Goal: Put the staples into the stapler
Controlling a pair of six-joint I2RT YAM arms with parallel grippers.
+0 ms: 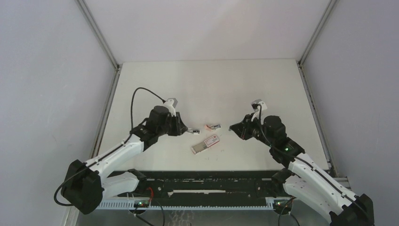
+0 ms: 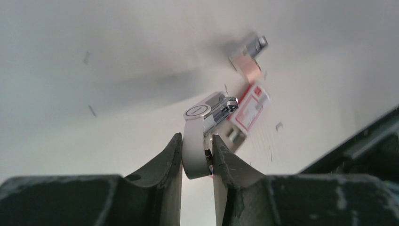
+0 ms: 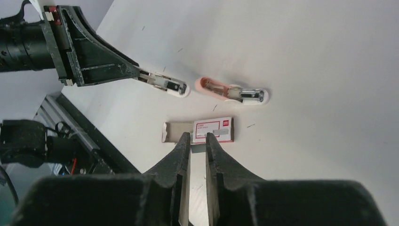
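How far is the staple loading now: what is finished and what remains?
Done: the staple box has its tray slid partly out. In hand: the left gripper is clamped on the white stapler. Left: nothing shows it loaded yet; the right gripper points toward the box, fingers nearly together, its hold unclear.

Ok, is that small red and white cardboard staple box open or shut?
Open: the red and white cardboard staple box has its brown inner tray slid partway out.

Top view looks down over the whole table point(image 1: 207, 80) — both close wrist views share the staple box point(image 3: 214, 130).
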